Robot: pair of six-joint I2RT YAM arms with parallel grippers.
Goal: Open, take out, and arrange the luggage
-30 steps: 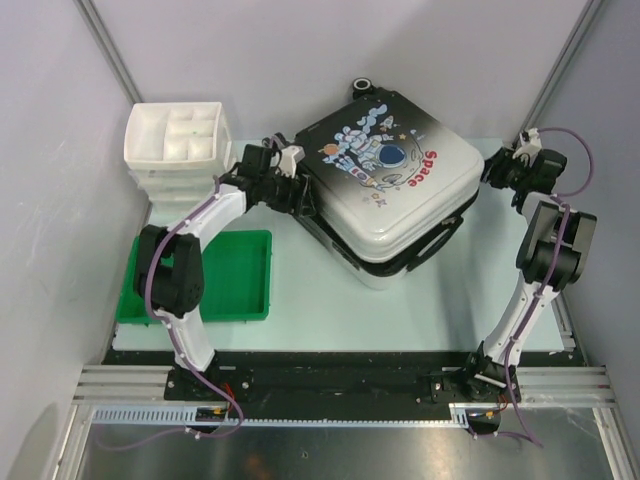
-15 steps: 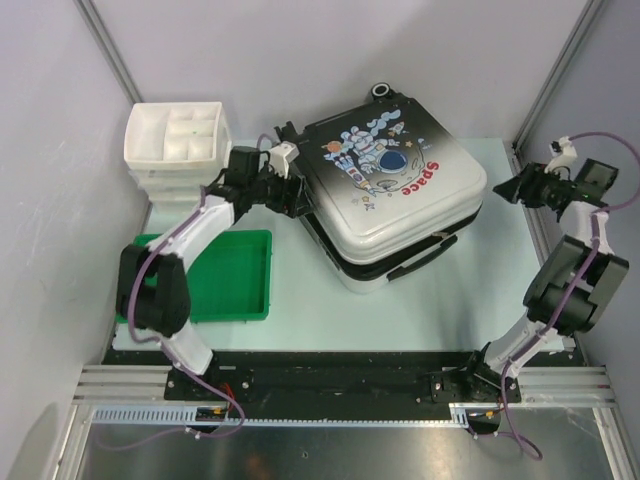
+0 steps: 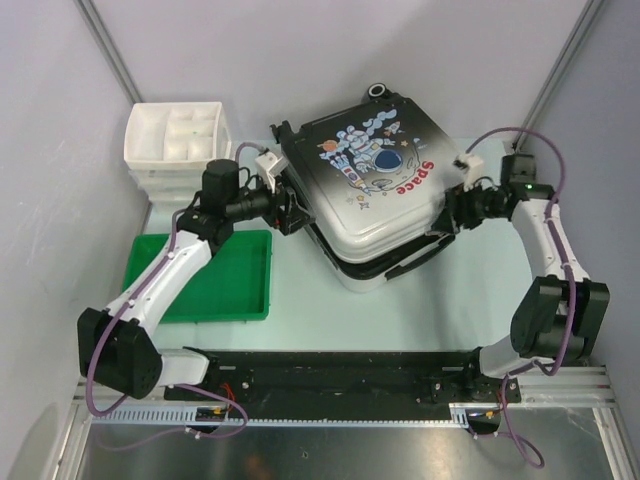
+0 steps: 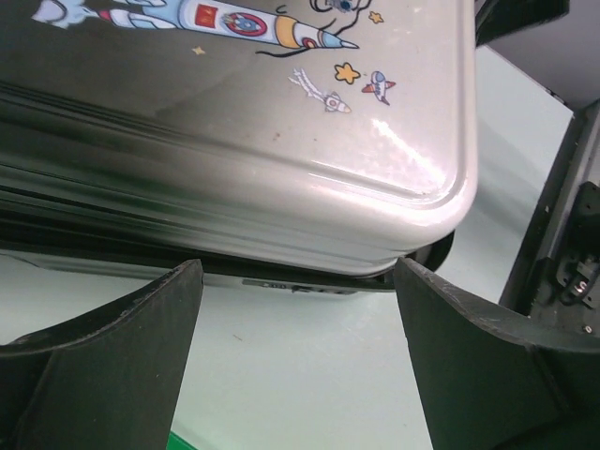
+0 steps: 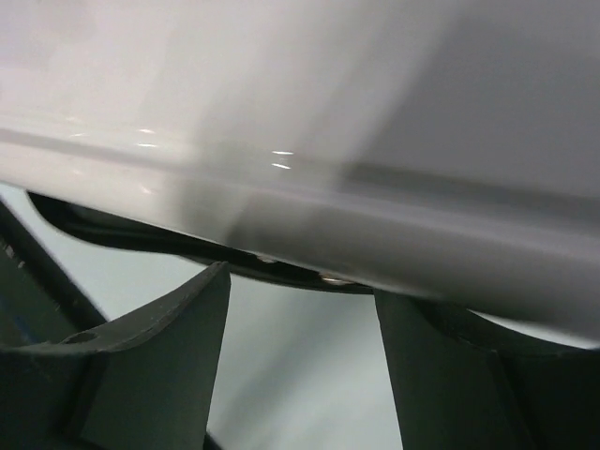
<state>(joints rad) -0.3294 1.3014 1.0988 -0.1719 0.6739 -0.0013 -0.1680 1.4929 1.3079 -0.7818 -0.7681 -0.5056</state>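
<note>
The luggage (image 3: 385,185) lies flat in the middle of the table, astronaut picture up, with a dark gap between its upper and lower shells. My left gripper (image 3: 291,211) is open and empty at its left edge. In the left wrist view the shell (image 4: 234,141) fills the top, and the gripper (image 4: 295,314) is level with the seam. My right gripper (image 3: 446,214) is open at the luggage's right edge. In the right wrist view the gripper (image 5: 300,323) sits just under the shell's rim (image 5: 309,206), gripping nothing.
A white compartmented drawer box (image 3: 178,140) stands at the back left. A flat green tray (image 3: 215,280) lies in front of it, under my left arm. The luggage's black side handle (image 3: 420,258) faces the front. Grey walls stand on both sides.
My right arm has swung in from the right wall to the luggage's right edge. My left arm has risen and stretched along the left edge. The luggage has turned slightly.
</note>
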